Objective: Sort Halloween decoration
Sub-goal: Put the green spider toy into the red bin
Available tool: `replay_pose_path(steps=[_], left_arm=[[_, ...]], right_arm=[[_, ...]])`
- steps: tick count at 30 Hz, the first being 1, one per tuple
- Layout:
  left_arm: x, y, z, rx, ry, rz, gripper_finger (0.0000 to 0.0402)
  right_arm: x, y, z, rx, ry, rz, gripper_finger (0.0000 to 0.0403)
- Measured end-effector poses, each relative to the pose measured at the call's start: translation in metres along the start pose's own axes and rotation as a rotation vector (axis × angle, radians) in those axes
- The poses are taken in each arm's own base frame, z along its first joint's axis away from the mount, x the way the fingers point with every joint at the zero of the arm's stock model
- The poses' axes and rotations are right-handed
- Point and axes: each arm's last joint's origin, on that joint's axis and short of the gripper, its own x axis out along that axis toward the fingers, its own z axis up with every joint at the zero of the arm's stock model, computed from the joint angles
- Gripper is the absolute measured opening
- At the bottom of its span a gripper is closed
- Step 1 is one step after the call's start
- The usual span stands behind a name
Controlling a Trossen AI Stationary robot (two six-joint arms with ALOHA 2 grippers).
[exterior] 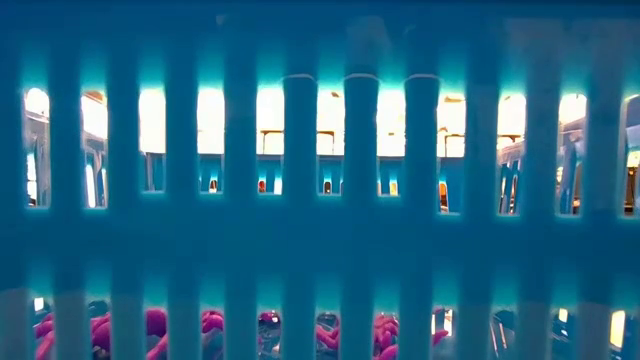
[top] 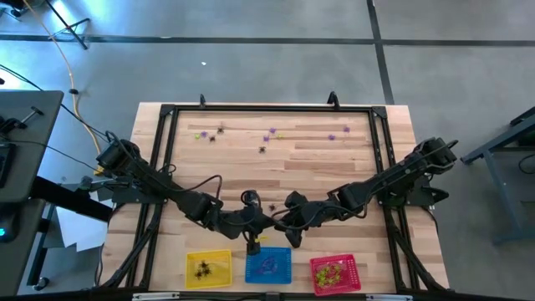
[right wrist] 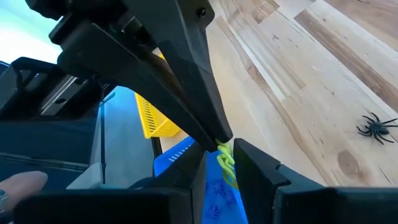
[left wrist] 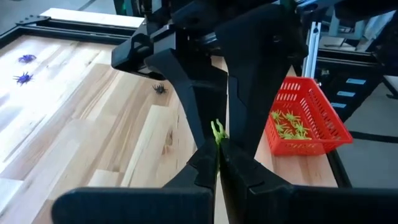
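A yellow-green spider trinket (left wrist: 217,132) is between both grippers above the blue basket (top: 267,265), apparently a handover: the left gripper (left wrist: 219,151) is pressing shut on it while the right gripper (right wrist: 219,157) is still part open around it, probably bound for the red basket (top: 334,273).

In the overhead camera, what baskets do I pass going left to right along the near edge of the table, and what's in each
Yellow basket holding black spiders → blue basket holding purple ones → red basket holding yellow-green ones.
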Motion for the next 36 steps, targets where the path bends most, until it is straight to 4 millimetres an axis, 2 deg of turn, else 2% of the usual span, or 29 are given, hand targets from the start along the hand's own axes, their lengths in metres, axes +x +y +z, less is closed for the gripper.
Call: replay_pose_path(steps=[4, 8, 15, 27, 30, 36], left_arm=[[0.0, 0.0, 0.0, 0.0, 0.0, 0.002, 0.0], [0.0, 0.001, 0.0, 0.017, -0.006, 0.021, 0.0], [-0.001, 0.0, 0.0, 0.001, -0.014, 0.029, 0.0005], [-0.005, -0.007, -0.002, 0.087, -0.022, 0.035, 0.011], [-0.01, -0.007, -0.003, 0.134, 0.01, 0.039, 0.0125], [-0.02, -0.003, -0.006, 0.057, 0.085, 0.047, 0.0126]], right_arm=[[0.0, 0.0, 0.0, -0.018, 0.0, 0.0, 0.0063], [0.0, 0.0, 0.0, -0.045, 0.003, -0.001, 0.0013], [0.0, 0.0, 0.0, -0.06, -0.001, -0.002, 0.0004], [0.0, -0.001, -0.002, -0.033, 0.009, -0.012, 0.0001], [-0.003, -0.002, -0.015, 0.019, 0.08, -0.068, 0.0001], [-0.018, 0.001, -0.061, 0.182, 0.4, -0.181, 0.0001]])
